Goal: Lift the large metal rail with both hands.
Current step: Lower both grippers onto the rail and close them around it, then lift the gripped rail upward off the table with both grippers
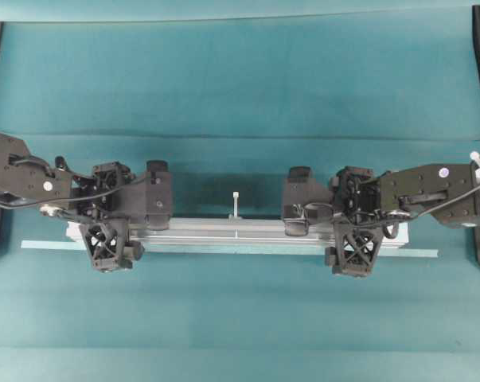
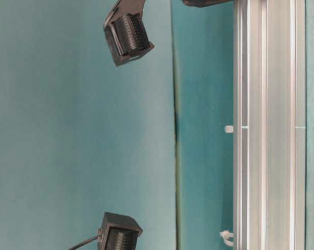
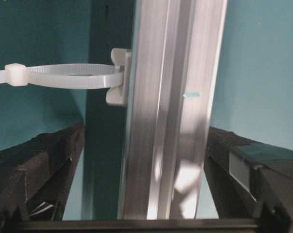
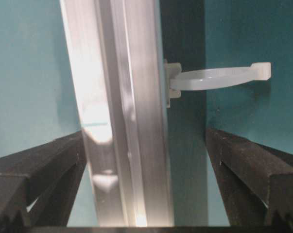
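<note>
Between the wide-apart jaws of both the left gripper (image 3: 146, 194) and the right gripper (image 4: 141, 194) lies the rail (image 1: 236, 233), flat on the table (image 1: 240, 79), ungripped, so uneven closing or a jaw catching a zip tie (image 3: 63, 77) could tilt it.

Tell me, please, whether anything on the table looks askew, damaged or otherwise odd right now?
Nothing stands out. The large metal rail lies flat and straight across the table, parallel to the thin pale strip beside it. Its zip ties stick out intact. The left gripper and right gripper straddle it near either end, jaws open.
</note>
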`<act>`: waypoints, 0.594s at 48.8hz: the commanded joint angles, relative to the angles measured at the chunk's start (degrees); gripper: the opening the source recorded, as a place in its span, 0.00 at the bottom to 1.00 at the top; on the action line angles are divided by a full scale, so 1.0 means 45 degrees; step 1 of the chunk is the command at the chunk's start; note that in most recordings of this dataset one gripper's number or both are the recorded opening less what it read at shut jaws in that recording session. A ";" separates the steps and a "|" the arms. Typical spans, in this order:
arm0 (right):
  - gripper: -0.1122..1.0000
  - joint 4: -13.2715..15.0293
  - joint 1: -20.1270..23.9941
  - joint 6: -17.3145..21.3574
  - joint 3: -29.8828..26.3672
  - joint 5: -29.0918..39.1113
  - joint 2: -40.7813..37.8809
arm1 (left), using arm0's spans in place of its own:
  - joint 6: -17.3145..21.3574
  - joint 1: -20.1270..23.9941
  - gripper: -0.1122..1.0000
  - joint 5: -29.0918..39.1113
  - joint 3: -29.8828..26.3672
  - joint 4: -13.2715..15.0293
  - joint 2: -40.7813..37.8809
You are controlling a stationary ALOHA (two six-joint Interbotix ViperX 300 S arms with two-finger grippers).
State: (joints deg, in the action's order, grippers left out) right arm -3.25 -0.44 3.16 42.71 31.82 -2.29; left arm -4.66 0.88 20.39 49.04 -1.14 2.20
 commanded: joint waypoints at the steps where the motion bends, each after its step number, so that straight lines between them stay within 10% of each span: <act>1: 0.97 0.0039 0.0020 0.0059 -0.0020 -0.0059 -0.0117 | -0.0039 -0.0059 0.96 -0.0059 -0.0098 -0.0020 0.0059; 9: 0.89 0.0039 0.0039 0.0078 -0.0078 -0.0059 -0.0156 | -0.0215 -0.0176 0.89 -0.0254 -0.0078 -0.0020 0.0078; 19: 0.46 -0.0039 0.0020 0.0059 -0.0176 0.0039 -0.0195 | -0.0371 -0.0195 0.43 -0.0273 -0.0117 -0.0020 0.0156; 29: 0.45 -0.0176 0.0039 0.0078 -0.0195 0.0059 -0.0234 | -0.0371 -0.0215 0.43 -0.0273 -0.0117 -0.0020 0.0156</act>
State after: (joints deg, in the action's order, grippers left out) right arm -3.78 -0.18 3.16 42.19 32.26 -2.72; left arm -6.15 -0.18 19.51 49.04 -1.14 2.29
